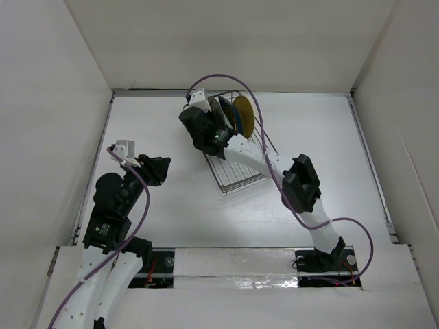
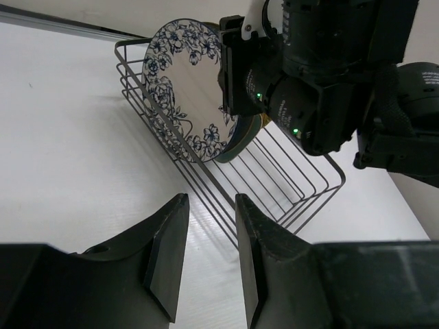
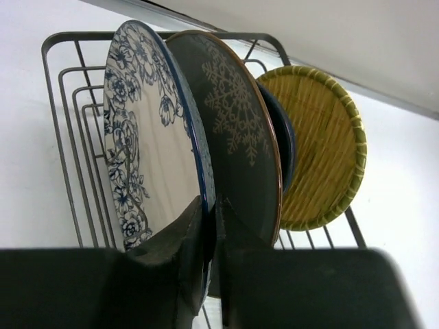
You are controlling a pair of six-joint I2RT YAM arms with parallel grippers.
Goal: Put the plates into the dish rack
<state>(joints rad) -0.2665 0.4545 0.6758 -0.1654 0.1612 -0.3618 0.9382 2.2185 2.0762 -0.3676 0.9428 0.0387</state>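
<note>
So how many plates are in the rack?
4, upright in a row: blue-and-white flowery plate first, grey plate next, dark blue dish peeking behind it, yellow plate last. More may be hidden.

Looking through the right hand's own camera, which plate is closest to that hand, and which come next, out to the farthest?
1. Blue-and-white flowered plate, on the left, its rim between the fingers of the right hand.
2. Grey snowflake plate, just behind it.
3. Dark blue dish, mostly hidden behind that.
4. Yellow plate, rightmost, at the far end of the rack.

Quantity on the worktop: one dish rack [image 1: 236, 177]. It holds four plates [image 1: 243, 115] (blue-and-white plate [image 3: 140, 151], grey plate [image 3: 233, 130], dark blue dish [image 3: 287, 144], yellow plate [image 3: 319, 151]).
</note>
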